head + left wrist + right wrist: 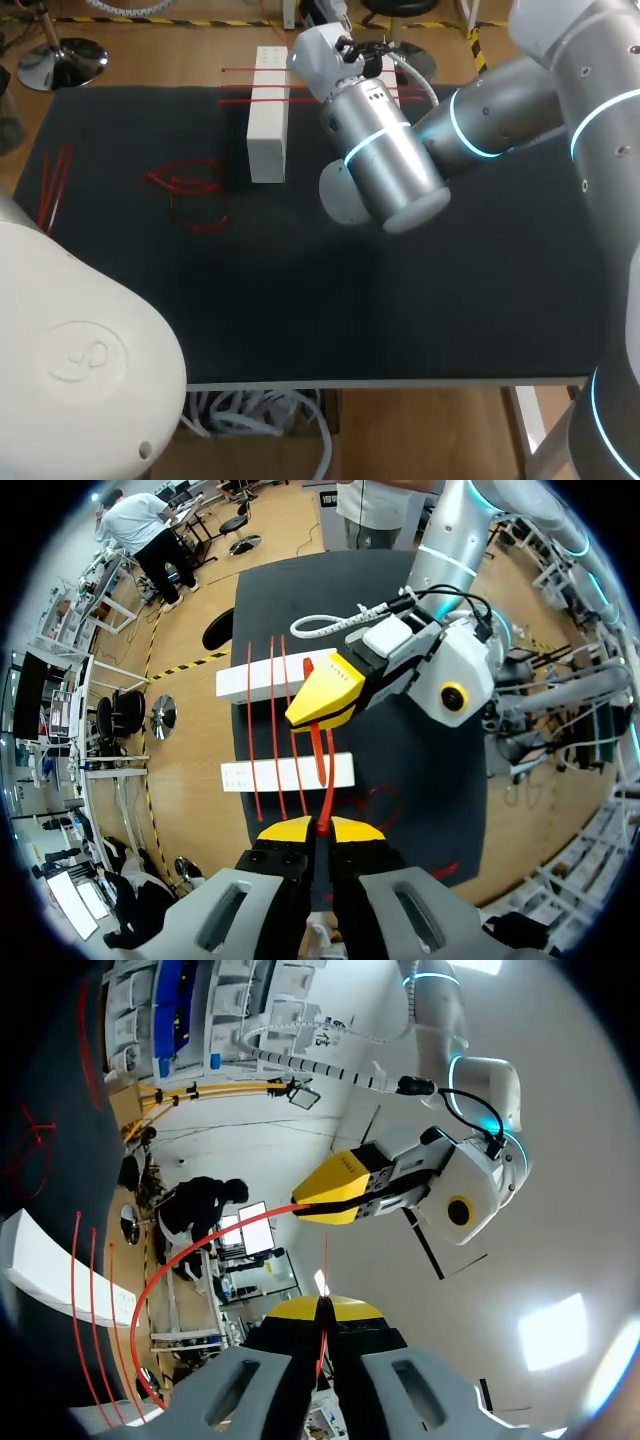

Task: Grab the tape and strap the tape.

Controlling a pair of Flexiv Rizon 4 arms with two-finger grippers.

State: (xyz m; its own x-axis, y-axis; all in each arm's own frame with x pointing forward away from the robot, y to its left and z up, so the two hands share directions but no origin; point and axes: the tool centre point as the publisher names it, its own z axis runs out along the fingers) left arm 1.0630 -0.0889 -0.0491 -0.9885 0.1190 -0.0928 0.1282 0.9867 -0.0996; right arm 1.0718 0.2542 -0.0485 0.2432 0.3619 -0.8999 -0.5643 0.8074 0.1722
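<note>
A red tape [326,780] runs between my two grippers above the black table [300,300]. In the left wrist view my left gripper [322,830] is shut on one end, with my right gripper [325,695] just ahead, shut on the same tape. From the right wrist view my right gripper [322,1310] pinches the tape edge-on. The tape's slack [165,1270] bows out in a loop from my left gripper [335,1198] above it. In the head view my right gripper [365,50] is at the table's far middle. My left gripper is hidden there.
Two white blocks [250,680] [250,775] lie side by side with red strips [272,710] laid across them. One block [267,130] shows left of my right arm. A tangled red tape [190,190] and loose red strips [55,185] lie at the left.
</note>
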